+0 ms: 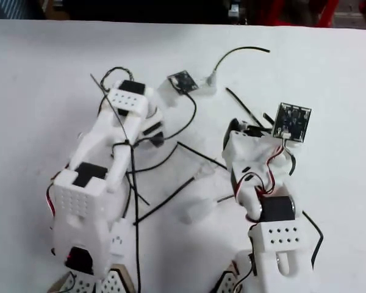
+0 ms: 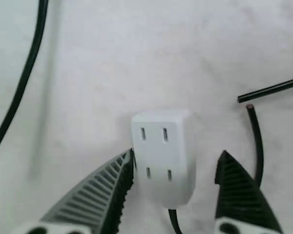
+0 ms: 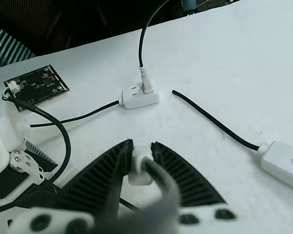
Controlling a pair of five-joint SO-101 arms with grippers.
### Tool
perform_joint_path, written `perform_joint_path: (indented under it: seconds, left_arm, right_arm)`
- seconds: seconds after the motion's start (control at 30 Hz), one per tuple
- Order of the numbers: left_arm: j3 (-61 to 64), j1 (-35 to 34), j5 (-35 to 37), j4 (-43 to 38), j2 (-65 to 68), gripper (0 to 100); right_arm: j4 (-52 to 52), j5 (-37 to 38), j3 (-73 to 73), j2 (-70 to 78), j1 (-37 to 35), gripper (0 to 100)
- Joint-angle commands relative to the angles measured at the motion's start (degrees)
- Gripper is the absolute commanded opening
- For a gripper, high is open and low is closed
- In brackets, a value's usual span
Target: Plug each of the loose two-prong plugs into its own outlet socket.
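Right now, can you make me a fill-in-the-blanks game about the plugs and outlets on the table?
1. The left jaws are ___, with an outlet between them.
2. That outlet shows ___ pairs of slots.
3. The right jaws are ___ on a white plug.
4. The cord plugged into the far outlet is ___.
Missing words: open, two, shut, black.
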Motion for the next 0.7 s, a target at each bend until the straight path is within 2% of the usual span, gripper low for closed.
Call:
perform_joint_path:
  seconds: [0.0,0.13,0.27,0.37,0.53,0.67]
  left_arm:
    - [-1.8,-1.3,1.7,1.9,-5.3,30]
    - [-4.4,-1.8,2.2,7.8,-8.3,28]
    - [-4.2,-3.5,4.9,10.4,-16.5,26]
    - [-4.2,-5.6,7.8,13.1,-22.5,26]
    - [-3.2,-11.6,15.1,16.7,-29.6,25]
    - [3.6,-15.7,17.8,15.5,-35.0,25]
  right_arm:
    - [0.4,2.1,-0.6,-0.3,0.4,1.6]
    - [0.7,3.2,-0.6,-0.3,0.4,1.6]
    - [0.7,3.3,-0.8,-0.3,0.3,1.6]
    - [0.7,6.9,-1.0,-0.2,-0.5,1.6]
    - [0.7,12.2,-1.1,-0.2,-7.5,1.6]
    - [2.0,14.6,-4.1,3.8,-12.3,1.6]
